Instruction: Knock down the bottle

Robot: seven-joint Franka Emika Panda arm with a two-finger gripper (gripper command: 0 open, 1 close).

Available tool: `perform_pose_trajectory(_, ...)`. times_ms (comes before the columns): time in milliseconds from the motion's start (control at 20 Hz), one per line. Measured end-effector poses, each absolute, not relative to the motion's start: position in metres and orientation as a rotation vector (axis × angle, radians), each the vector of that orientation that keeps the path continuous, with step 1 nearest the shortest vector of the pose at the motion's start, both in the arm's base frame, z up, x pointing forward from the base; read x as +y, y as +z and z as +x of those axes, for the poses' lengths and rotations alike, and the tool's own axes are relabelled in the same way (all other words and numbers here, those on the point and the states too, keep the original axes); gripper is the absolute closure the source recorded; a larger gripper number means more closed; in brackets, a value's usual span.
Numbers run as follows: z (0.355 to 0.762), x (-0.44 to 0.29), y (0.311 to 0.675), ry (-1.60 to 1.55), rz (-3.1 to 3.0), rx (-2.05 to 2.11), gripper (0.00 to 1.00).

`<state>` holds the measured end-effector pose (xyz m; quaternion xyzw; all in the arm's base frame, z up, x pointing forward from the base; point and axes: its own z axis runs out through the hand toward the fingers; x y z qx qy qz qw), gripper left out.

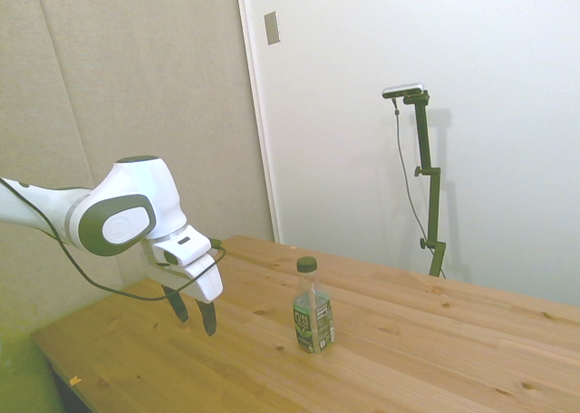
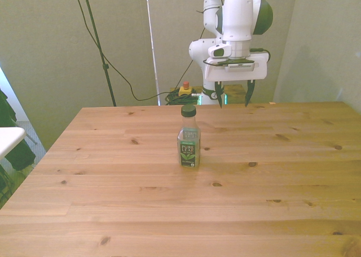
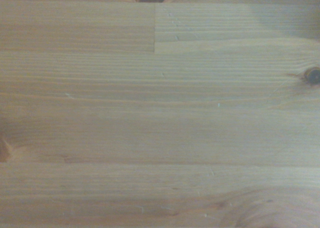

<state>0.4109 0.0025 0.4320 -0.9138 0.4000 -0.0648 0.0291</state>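
the tool point(image 2: 232, 101) hung with its two dark fingers point(image 1: 208, 318) spread wide apart, pointing down, holding nothing and touching nothing; it hovered above the worktop point(image 2: 113, 200) near the far edge, clear of the wood; in the side view the tool point(image 1: 194, 312) sat well apart from the bottle point(image 1: 313, 306), on the arm's side of it; the white arm point(image 1: 109, 214) had smooth rounded shells with a grey disc at the joint; the bottle point(image 2: 189, 136) stood upright near the middle of the worktop, its long axis vertical, dark green screw cap on top; its body was clear plastic, roughly square-shouldered, with a green-and-white label around the lower half, print facing the front camera; in the front view it stood toward the front view's left of the tool; the worktop was pale jointed pine planks with dark knots point(image 3: 313, 75) and fine grain; the wrist view showed only that bare wood.
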Motion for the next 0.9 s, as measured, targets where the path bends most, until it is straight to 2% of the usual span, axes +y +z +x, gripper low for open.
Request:
perform_pose_trajectory(50, 0.411, 0.002, 0.432, -0.198, -2.819, 1.234, 0.0)
perform_pose_trajectory(100, 0.411, 0.002, 0.43, -0.194, -2.824, 1.234, 1.0)
perform_pose_trajectory(250, 0.413, 0.001, 0.435, -0.216, -2.835, 1.248, 1.0)
perform_pose_trajectory(550, 0.431, -0.019, 0.48, -0.375, -2.814, 1.36, 1.0)
perform_pose_trajectory(900, 0.446, -0.077, 0.489, -0.351, -2.781, 1.511, 1.0)
